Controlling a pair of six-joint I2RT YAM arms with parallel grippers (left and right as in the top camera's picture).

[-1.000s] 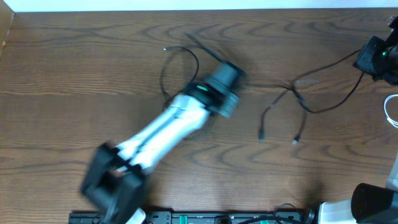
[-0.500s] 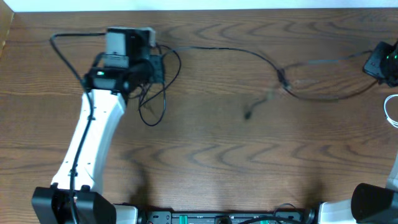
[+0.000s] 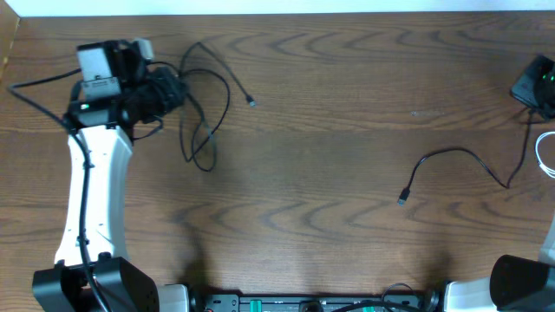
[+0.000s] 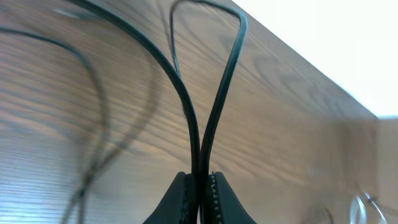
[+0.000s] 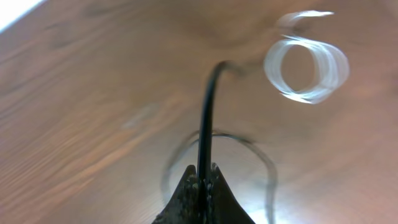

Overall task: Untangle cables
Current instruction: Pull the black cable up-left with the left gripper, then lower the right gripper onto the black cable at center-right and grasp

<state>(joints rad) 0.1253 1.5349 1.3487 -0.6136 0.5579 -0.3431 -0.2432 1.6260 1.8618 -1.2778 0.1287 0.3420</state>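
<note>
Two arms hold cords that look already separated, likely to keep them so: left gripper [image 4: 198,184] pinched shut on a doubled strand of the looped black cable [image 4: 222,93] at ten o'clock, right gripper [image 5: 204,182] clamped on the second black cable [image 5: 206,112] at three o'clock, white cable [image 5: 306,59] just beside it

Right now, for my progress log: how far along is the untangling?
Done: the two black cables lie apart. In hand: the left gripper is shut on the left black cable, the right gripper on the right black cable. Left: the left cable's loops cross each other, and the white cable sits coiled.
</note>
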